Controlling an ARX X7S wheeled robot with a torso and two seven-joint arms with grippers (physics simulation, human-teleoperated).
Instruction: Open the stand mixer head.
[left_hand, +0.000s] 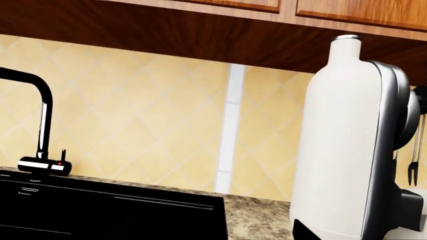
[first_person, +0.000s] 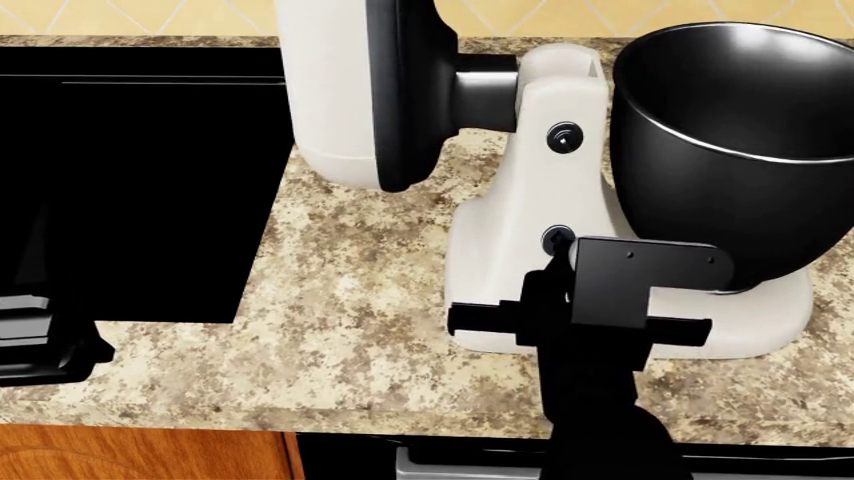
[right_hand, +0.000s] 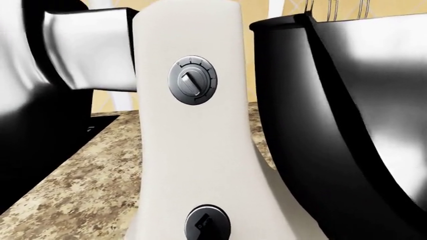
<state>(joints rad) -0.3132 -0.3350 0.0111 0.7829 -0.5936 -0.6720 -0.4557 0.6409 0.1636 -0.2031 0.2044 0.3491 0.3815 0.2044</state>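
The stand mixer head (first_person: 350, 90) is standing tilted up at the upper left of the head frame, its off-white shell facing left and glossy black underside facing right, top cut off. Lower right, the right gripper (first_person: 561, 262) is sitting at the white column (first_person: 514, 210); I cannot tell its jaws' spread.

Open granite counter (first_person: 360, 330) between sink (first_person: 134, 180) and mixer column (first_person: 534, 200).

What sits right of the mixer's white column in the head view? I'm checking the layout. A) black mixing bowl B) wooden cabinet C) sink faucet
A: the glossy black mixing bowl stands on the base just right of the white column with its two knobs.
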